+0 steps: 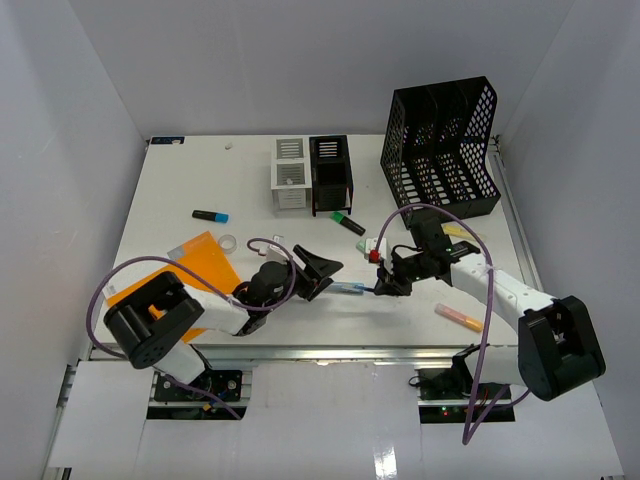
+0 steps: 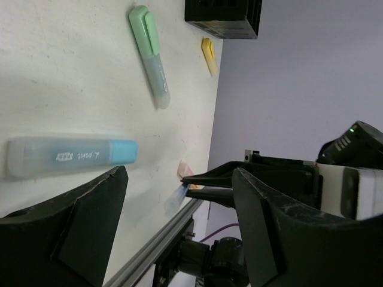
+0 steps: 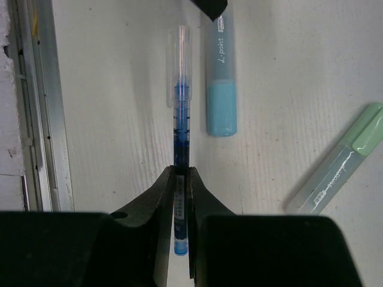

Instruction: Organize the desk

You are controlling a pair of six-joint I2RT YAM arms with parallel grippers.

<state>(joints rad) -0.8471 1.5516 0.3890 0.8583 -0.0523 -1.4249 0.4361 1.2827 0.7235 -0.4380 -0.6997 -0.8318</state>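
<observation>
Standing at desk (image 1: 190, 185) rear: file rack (image 1: 440, 160), white cup (image 1: 290, 186), black cup (image 1: 331, 182).

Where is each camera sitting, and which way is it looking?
Top external: above and behind the arms, looking down on the desk; both arms show, with the left gripper and the right gripper.
Left wrist: on the left arm, low, looking across the desk; its own open fingers show.
Right wrist: on the right arm, looking down; its fingers pinch a blue pen.
Shared: both wrist views show the light blue highlighter and the green highlighter.
</observation>
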